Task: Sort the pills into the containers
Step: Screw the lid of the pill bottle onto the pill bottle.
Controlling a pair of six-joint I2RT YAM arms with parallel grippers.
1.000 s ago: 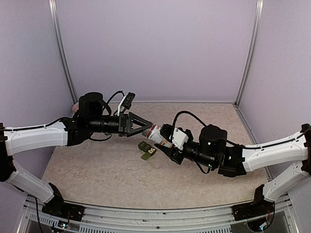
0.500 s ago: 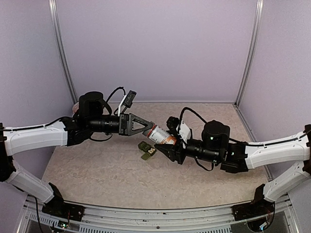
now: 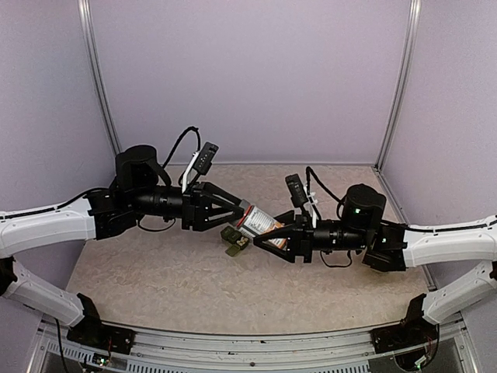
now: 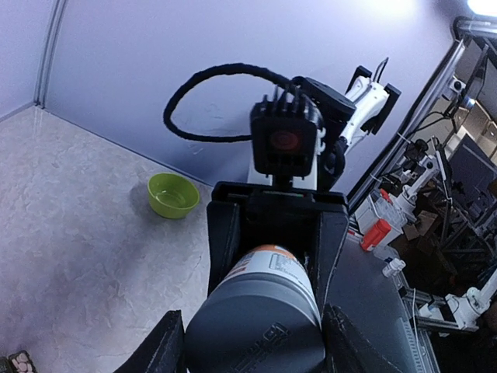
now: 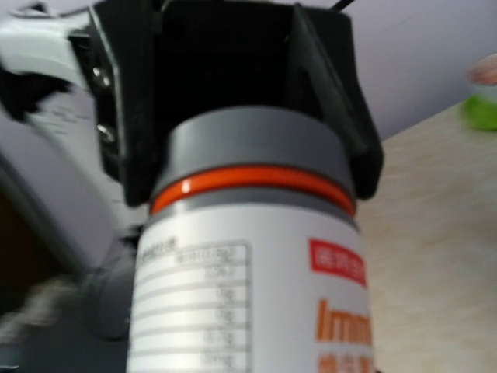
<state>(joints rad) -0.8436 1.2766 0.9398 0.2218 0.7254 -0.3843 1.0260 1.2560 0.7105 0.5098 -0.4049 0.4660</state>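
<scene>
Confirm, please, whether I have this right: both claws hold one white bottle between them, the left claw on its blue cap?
The cap is grey, not blue, as the right wrist view shows; the left claw grips it and the right claw the white bottle.

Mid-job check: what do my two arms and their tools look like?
The left arm and right arm have white shells with black joints. The left tool and right tool are black, tapering two-finger frames. A black cable loops over each wrist.
</scene>
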